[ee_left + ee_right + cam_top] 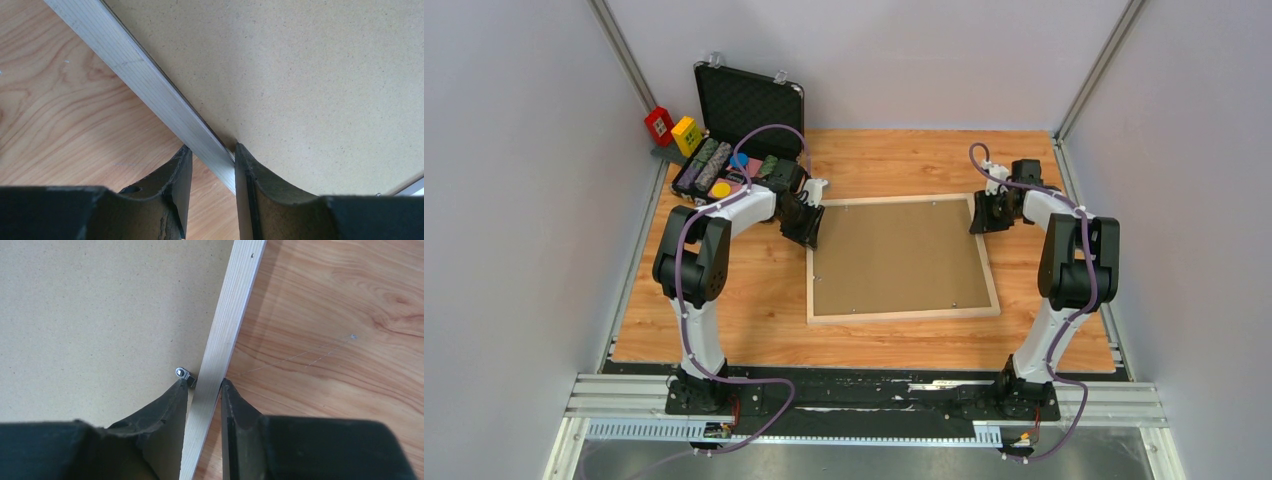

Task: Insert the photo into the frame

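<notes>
The pale wood frame (pixel 904 316) lies flat mid-table with a plain brown backing board (pixel 899 255) filling it. The photo is hidden. My left gripper (pixel 809 225) is at the frame's left rail near the far corner. In the left wrist view the rail (pixel 150 80) runs slantwise between the jaws of this gripper (pixel 211 150), which touch it on both sides, beside the board (pixel 300 75). My right gripper (pixel 977 212) is at the right rail near the far corner. Its jaws (pixel 205 385) straddle that rail (pixel 235 315) closely, next to a small metal clip (pixel 182 373).
An open black case (pixel 749 105) with foam lining and small items stands at the back left, close behind my left arm. Red (pixel 660 123) and yellow (pixel 686 133) blocks sit beside it. Grey walls close in the wooden table (pixel 744 300) on three sides.
</notes>
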Tool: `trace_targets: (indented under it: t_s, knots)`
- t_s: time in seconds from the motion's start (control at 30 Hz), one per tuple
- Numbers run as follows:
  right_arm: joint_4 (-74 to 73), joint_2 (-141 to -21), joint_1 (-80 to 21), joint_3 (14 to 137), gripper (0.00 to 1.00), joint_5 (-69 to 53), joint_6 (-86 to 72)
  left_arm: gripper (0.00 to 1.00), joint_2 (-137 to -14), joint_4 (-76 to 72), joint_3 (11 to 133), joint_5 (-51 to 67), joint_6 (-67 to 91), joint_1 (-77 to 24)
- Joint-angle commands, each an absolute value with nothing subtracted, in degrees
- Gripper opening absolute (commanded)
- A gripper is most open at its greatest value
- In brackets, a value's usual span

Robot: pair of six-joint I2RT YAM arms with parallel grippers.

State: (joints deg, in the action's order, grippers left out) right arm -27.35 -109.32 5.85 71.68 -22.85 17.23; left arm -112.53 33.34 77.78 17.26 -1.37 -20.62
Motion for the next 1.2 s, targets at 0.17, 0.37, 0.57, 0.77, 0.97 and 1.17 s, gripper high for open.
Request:
trace_targets:
  t_s: [0.17,0.37,0.57,0.77,0.97,1.17]
  knots:
    - [-25.3,-110.5,5.5,74.0,0.22,-23.1,16.7,0.41,-114.2,32.2,79.0,20.1,-3.3,-21.8]
    - [-25.3,-110.2,5.5,73.9,0.23,-23.5,16.4,0.41,-114.1,32.3,79.0,20.2,-3.4,-21.7]
    - [-25.5,-108.8,5.6,73.5,0.42,-24.0,16.0,0.4,-114.1,32.4,79.1,20.1,-3.5,-21.8]
    - [-25.6,-106.9,5.6,73.5,0.43,-24.2,15.1,0.41,-114.2,32.4,79.1,20.2,-3.3,-21.8]
    - [-26.0,-105.9,5.6,74.2,0.43,-24.2,14.4,0.4,-114.2,32.4,79.1,20.2,-3.4,-21.8]
    - [-26.4,-104.4,5.8,73.1,0.46,-22.8,14.2,0.41,-114.1,32.3,79.2,20.2,-3.2,-21.8]
